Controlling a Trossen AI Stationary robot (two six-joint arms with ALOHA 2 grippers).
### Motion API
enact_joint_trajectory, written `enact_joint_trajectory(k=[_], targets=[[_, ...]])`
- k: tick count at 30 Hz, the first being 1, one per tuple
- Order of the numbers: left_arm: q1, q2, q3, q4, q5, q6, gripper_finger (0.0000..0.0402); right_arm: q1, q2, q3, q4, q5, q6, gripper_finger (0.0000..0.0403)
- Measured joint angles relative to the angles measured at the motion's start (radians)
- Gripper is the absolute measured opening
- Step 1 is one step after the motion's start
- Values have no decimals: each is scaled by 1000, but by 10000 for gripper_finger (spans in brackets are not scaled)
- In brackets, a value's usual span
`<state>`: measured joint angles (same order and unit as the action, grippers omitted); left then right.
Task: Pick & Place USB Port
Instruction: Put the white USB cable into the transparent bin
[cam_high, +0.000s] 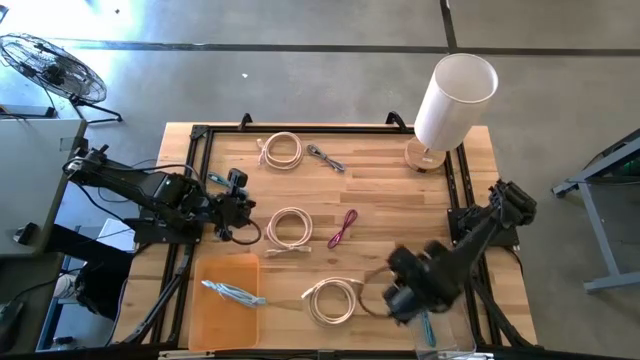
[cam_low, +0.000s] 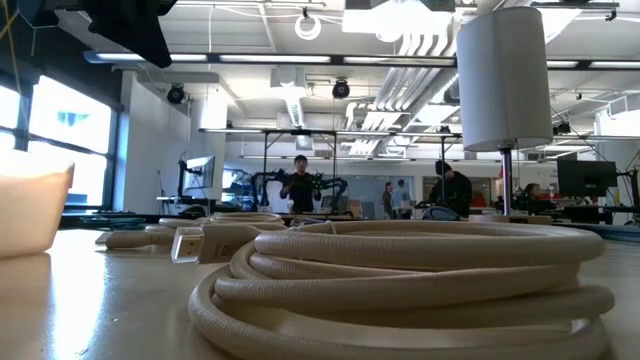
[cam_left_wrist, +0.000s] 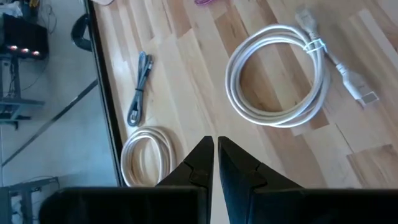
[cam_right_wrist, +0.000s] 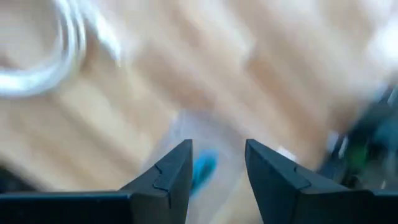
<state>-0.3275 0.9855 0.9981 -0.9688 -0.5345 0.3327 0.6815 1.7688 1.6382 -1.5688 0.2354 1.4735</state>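
Note:
Several coiled USB cables lie flat on the wooden table: a white coil (cam_high: 290, 228) (cam_left_wrist: 280, 74) in the middle, a cream coil (cam_high: 333, 300) (cam_low: 400, 290) near the near edge, and another cream coil (cam_high: 282, 150) (cam_left_wrist: 146, 155) at the far side. A grey cable (cam_high: 325, 157) (cam_left_wrist: 140, 87) and a magenta cable (cam_high: 343, 228) lie loose. My left gripper (cam_high: 243, 208) (cam_left_wrist: 215, 152) hovers shut left of the white coil. My right gripper (cam_high: 403, 300) (cam_right_wrist: 217, 163) is open and blurred, right of the near cream coil. A blue cable (cam_right_wrist: 204, 169) (cam_high: 428, 325) shows beyond its fingers.
An orange tray (cam_high: 205, 320) at the near left holds a light blue cable (cam_high: 232, 292). A clear bin (cam_high: 445, 340) sits at the near right corner. A white lamp (cam_high: 452, 92) (cam_low: 505, 80) stands at the far right corner. People stand in the room behind.

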Motion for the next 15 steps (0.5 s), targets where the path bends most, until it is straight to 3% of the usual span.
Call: enact_joint_trajectory(k=[6, 8, 11, 15], targets=[[0, 0, 0, 2, -30, 6, 19, -184, -29, 0, 43, 284, -375, 139], [0, 0, 0, 2, -67, 7, 19, -259, -31, 0, 66, 331, -507, 139], [0, 0, 0, 1, -75, -24, 19, -386, -31, 0, 134, 329, -688, 139], [0, 0, 0, -1, -5, -50, 19, -545, -31, 0, 343, 220, -969, 140]])
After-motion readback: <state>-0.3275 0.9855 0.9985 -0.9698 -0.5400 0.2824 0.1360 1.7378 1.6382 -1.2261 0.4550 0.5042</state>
